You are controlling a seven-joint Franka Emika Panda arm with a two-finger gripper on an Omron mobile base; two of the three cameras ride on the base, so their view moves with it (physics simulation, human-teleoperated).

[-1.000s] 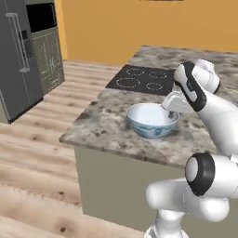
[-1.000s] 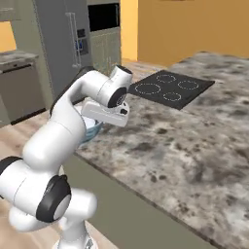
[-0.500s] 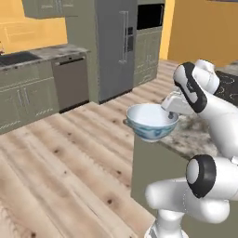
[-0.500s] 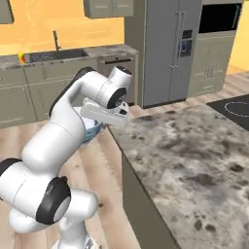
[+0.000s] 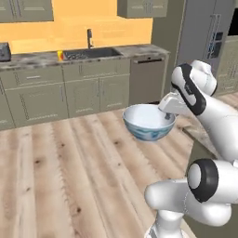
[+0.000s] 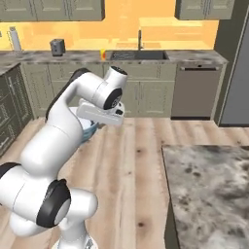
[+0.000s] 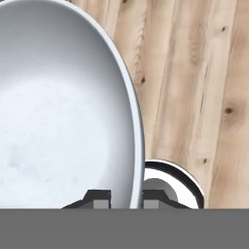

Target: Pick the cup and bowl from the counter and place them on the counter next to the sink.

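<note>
Bowl [image 5: 148,122] is held aloft over the wooden floor [image 5: 60,176], upright, its rim pinched between the fingers of the gripper [image 7: 124,198], one fingertip [image 7: 98,198] inside the rim, the other outside. In the left base view, the sink [image 5: 88,53] is seen far off at 11 o'clock, set into the counter [image 5: 32,59], with the cup [image 5: 60,55] standing just beside the basin.

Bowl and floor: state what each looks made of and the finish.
Bowl: looks like glazed ceramic, though glossy plastic is possible; smooth white inside, shiny pale blue outside with darker markings. Floor: light wood planks, matte; visible grain, knots and board seams.
</note>
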